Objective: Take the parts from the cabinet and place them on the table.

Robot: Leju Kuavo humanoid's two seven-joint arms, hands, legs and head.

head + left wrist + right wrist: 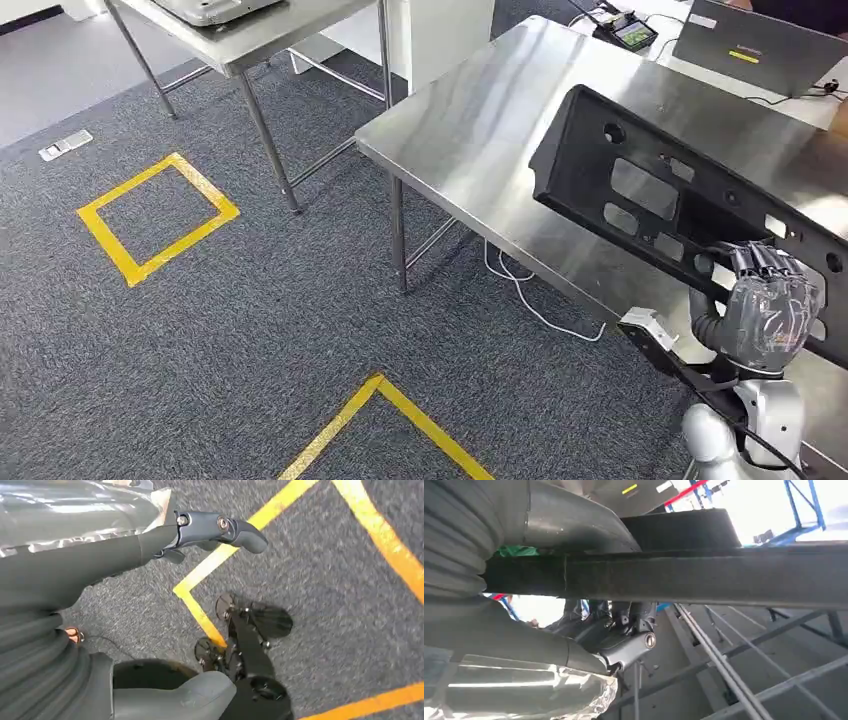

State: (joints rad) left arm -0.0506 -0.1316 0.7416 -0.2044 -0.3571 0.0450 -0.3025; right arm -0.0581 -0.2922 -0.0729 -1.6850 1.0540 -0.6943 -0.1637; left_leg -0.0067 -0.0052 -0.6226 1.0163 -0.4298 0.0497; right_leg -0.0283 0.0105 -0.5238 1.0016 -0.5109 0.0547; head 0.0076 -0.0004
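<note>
The right hand [768, 305] grips the black panel [660, 200] by its lower edge, holding it tilted above the steel counter [480, 150], not yet set down, while the left hand [200, 535] hangs empty, fingers loose, over the carpet.

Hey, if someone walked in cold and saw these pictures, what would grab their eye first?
Probably the long black part with cutouts, held tilted above the steel table by the right hand at the right of the head view. Next, the yellow tape square on the grey carpet to the left. The left hand hangs over more yellow tape, holding nothing.
</note>
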